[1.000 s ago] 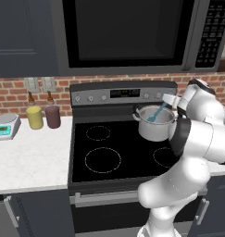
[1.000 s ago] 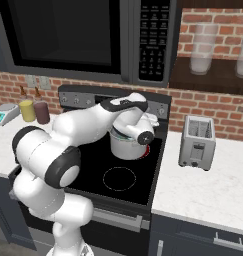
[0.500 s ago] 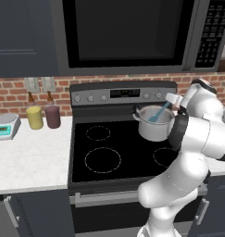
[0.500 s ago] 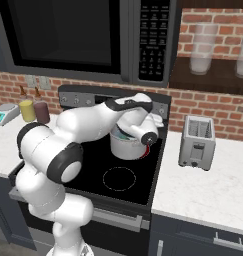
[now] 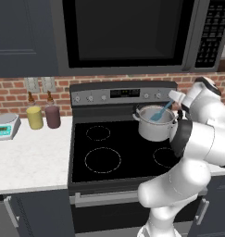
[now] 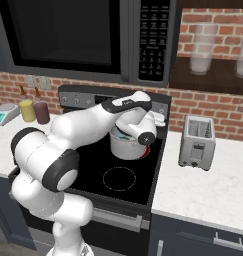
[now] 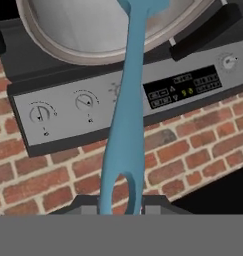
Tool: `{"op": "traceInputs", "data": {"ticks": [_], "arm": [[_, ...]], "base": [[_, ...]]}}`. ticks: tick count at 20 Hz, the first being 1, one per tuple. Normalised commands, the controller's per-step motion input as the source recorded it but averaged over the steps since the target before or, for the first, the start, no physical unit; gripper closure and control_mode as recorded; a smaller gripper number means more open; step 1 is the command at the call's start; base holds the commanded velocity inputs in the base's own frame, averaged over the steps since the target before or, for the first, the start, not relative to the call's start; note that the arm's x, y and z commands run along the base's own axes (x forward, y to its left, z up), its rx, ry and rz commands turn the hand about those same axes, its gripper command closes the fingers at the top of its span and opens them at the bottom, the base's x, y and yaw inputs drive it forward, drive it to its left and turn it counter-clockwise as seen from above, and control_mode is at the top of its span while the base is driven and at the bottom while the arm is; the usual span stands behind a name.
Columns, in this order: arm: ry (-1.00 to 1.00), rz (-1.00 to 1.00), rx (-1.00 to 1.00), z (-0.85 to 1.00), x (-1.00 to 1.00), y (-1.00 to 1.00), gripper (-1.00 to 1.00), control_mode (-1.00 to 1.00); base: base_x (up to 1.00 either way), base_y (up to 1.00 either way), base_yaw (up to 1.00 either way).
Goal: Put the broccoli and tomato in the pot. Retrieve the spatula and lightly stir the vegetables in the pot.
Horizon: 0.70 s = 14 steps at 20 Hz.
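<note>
While the gripper (image 7: 121, 207) pinches the looped end of the light-blue spatula (image 7: 127, 120), the tool slants down into the steel pot (image 5: 155, 124), which sits on the rear right burner of the black stove (image 5: 109, 152), close to the control panel (image 7: 118, 100) along the stove's back edge. Seen from the left base camera, the blade rests inside the pot's rim, and the handle rises toward the hand at the right rear corner of the stove. From the right base camera the arm's wrist covers most of the pot's opening, and a sliver of red at its lower right side is the glowing burner; the broccoli is hidden inside or behind the arm. The step in hand looks like the light stirring. To do it well, the hand should keep its firm pinch so the thin handle does not twist, sweep the blade in small slow circles away from the wall, and hold the tip just off the bottom. Pushing hard against the rim could slide the pot across the smooth glass top.
</note>
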Motion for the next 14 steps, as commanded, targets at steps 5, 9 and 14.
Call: {"op": "traceInputs", "data": {"ticks": [5,9,14], "arm": [[0.00,-0.09,-0.01,0.04,0.00,-0.02,1.00,-1.00],[0.04,-0.10,-0.04,-0.12,0.00,-0.01,1.00,-1.00],[0.09,-0.07,-0.05,-0.26,0.00,0.00,1.00,-1.00]], "base": [[0.00,0.00,0.00],[0.00,0.00,0.00],[0.00,0.00,0.00]]}}
